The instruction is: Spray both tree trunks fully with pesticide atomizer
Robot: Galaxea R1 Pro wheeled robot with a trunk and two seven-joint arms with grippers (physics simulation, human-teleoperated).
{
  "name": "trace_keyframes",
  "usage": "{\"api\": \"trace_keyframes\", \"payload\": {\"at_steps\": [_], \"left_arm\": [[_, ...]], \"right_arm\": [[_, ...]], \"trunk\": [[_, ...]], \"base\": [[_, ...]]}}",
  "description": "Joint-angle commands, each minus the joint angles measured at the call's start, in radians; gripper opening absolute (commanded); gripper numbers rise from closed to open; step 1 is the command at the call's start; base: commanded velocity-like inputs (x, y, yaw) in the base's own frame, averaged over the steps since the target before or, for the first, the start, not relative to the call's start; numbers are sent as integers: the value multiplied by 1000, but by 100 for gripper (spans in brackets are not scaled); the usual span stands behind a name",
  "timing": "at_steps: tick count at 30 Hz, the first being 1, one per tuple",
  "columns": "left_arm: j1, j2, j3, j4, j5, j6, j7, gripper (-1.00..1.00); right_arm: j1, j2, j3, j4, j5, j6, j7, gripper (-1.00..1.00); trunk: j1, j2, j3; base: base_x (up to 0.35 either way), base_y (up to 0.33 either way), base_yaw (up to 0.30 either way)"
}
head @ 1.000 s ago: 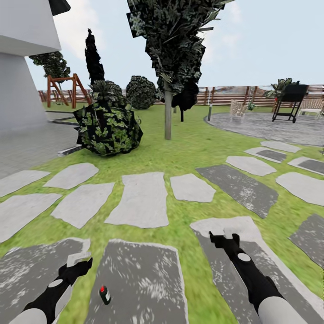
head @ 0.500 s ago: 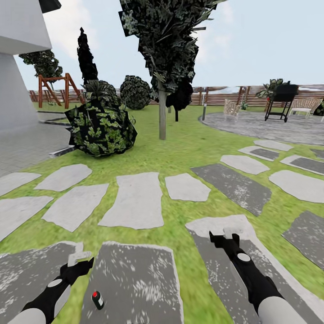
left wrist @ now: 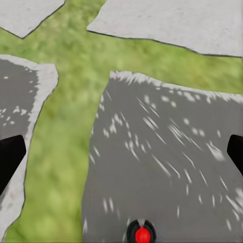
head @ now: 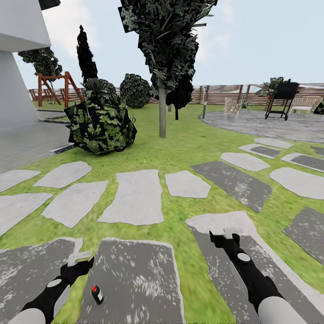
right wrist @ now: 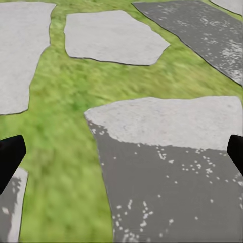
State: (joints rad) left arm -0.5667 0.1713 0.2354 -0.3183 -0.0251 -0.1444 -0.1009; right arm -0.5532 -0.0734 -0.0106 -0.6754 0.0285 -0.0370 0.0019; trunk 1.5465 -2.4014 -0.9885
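The pesticide atomizer (head: pixel 96 294), a small dark bottle with a red cap, lies on a dark grey stepping stone (head: pixel 135 279) on the floor just in front of me. In the left wrist view its red top (left wrist: pixel 141 234) shows at the frame's edge. My left gripper (head: pixel 78 258) hangs open above and to the left of it, apart from it. My right gripper (head: pixel 227 234) is open over another stone, holding nothing. Far ahead on the lawn stands a tall tree with a straight grey trunk (head: pixel 162 112).
A big leafy bush (head: pixel 101 123) sits left of the trunk, and a white building wall (head: pixel 18 67) is at far left. Stepping stones (head: pixel 135 195) cross the grass. A paved patio with a black grill (head: pixel 281 96) and chairs lies at right, before the slatted fence (head: pixel 220 95).
The whole view has shifted a little, so the camera has moved. The atomizer now shows slightly further left in the picture. Both arms keep their pose.
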Motion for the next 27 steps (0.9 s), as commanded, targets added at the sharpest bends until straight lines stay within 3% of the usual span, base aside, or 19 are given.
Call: {"api": "trace_keyframes", "payload": {"at_steps": [1, 14, 27], "left_arm": [[-1, 0, 8, 1, -3, -3, -8, 100], [-1, 0, 9, 2, -3, -3, -8, 100], [4, -1, 9, 2, -3, -9, -8, 100]], "right_arm": [[-1, 0, -1, 1, 3, -3, 0, 100], [-1, 0, -3, 0, 3, -3, 0, 100], [-1, 0, -3, -1, 3, -3, 0, 100]], "trunk": [[4, -8, -6], [54, -99, -67], [59, -102, -138]], "base": [[0, 0, 0], [0, 0, 0], [0, 0, 0]]}}
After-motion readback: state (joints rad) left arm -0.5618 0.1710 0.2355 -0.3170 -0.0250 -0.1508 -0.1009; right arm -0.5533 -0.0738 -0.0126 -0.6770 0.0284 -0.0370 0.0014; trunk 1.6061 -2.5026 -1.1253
